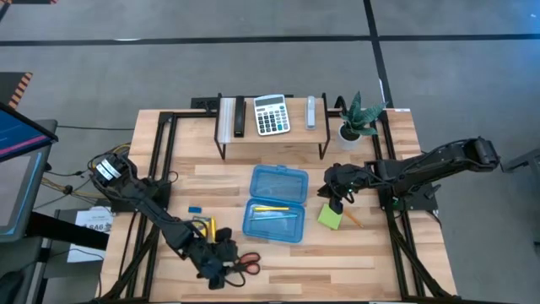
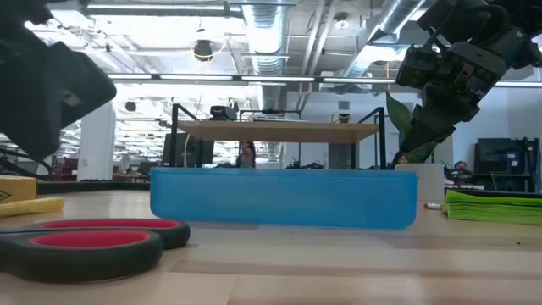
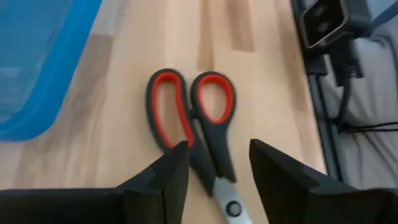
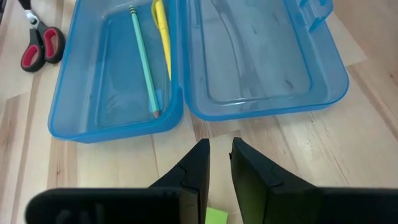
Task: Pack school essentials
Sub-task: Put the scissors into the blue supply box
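The red-handled scissors [image 3: 193,118] lie flat near the table's near edge [image 1: 246,262]. My left gripper [image 3: 217,171] hovers over them, open, one finger on each side of the shanks just behind the pivot, apart from them. The open blue pencil case [image 1: 277,203] holds a teal pencil [image 4: 143,59] and a yellow one [image 4: 163,34]. My right gripper [image 4: 219,155] is raised to the right of the case, partly open and holding nothing. The lime-green sticky-note pad [image 1: 330,217] lies on the table beneath it. An orange pencil [image 1: 353,219], the blue eraser [image 1: 195,209] and the crayon box [image 1: 205,226] rest on the table.
A raised shelf [image 1: 272,133] along the far side carries the calculator [image 1: 271,114] and other items. The potted plant [image 1: 358,120] stands to the shelf's right. Black frame rails [image 1: 160,169] run along both sides of the table. Bare wood lies on the near side of the case.
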You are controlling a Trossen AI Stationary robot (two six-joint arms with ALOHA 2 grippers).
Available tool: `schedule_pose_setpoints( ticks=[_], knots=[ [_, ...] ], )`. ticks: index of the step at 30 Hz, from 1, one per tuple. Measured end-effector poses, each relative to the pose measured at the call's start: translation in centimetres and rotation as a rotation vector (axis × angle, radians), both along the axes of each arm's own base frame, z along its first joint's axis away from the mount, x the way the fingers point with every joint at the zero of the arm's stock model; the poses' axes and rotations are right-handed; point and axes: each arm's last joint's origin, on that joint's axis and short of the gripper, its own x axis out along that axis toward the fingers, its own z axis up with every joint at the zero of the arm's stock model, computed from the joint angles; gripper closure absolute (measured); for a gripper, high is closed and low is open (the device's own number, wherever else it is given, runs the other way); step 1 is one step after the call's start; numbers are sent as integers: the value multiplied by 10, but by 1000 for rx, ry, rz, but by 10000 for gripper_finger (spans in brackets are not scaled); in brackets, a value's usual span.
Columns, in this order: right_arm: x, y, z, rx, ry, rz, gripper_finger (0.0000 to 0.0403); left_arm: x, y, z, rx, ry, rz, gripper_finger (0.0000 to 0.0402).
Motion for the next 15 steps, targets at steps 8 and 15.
schedule_pose_setpoints(
  ticks=[8,15],
  knots=[
    [0,0,0,1,0,-2,315,-3,-6,1,-31,-8,8,213],
    [0,0,0,0,0,-2,315,-9,-10,-3,-27,16,24,213]
  ],
)
